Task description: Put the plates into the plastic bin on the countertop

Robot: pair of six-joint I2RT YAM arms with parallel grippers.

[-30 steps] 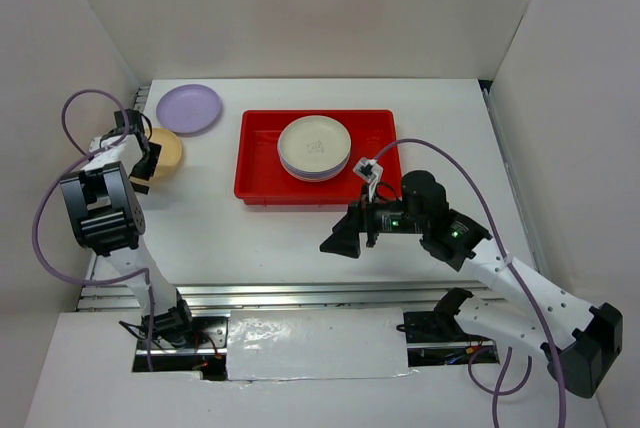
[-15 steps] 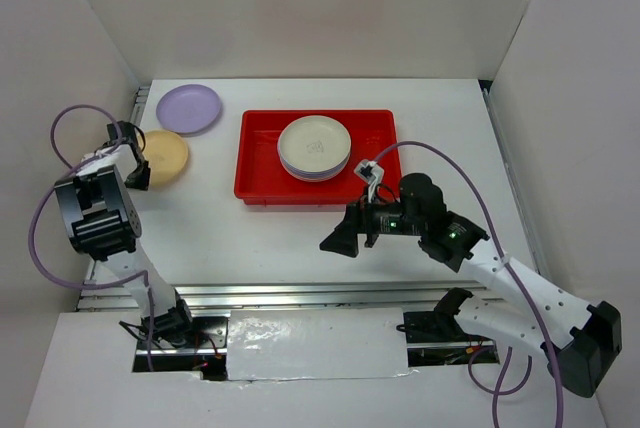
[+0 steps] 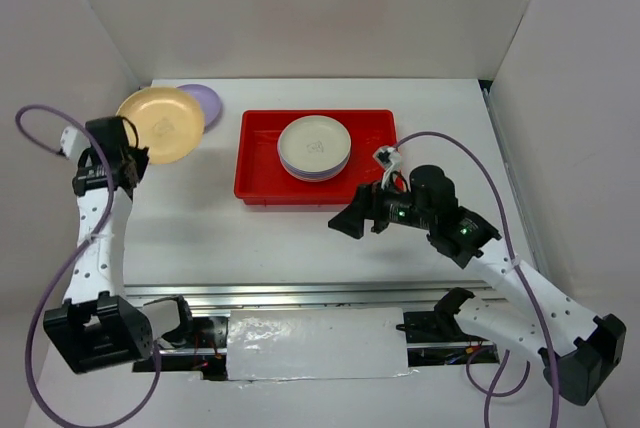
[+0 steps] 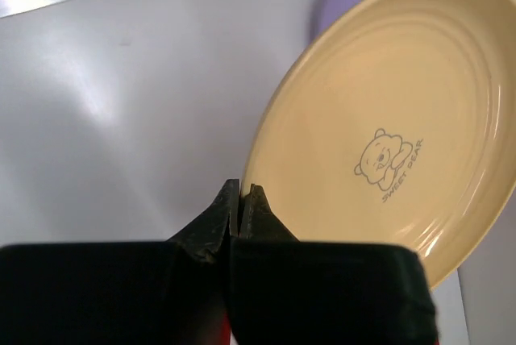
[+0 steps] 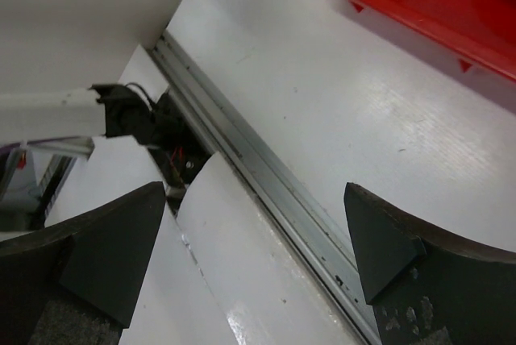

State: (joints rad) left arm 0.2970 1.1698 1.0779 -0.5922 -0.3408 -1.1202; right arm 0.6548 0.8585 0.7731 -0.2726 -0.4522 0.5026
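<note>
Lifted now, glossy round yellow plate [image 4: 379, 160] pinched by left hand [image 4: 241, 200].

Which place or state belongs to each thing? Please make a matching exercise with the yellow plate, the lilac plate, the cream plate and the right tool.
1 yellow plate
2 lilac plate
3 cream plate
4 right tool

a in the red bin
b open, holding nothing
c pinched at the rim by the left tool
d on the countertop, partly hidden by the yellow plate

Pairs: 1-c, 2-d, 3-a, 4-b
</note>
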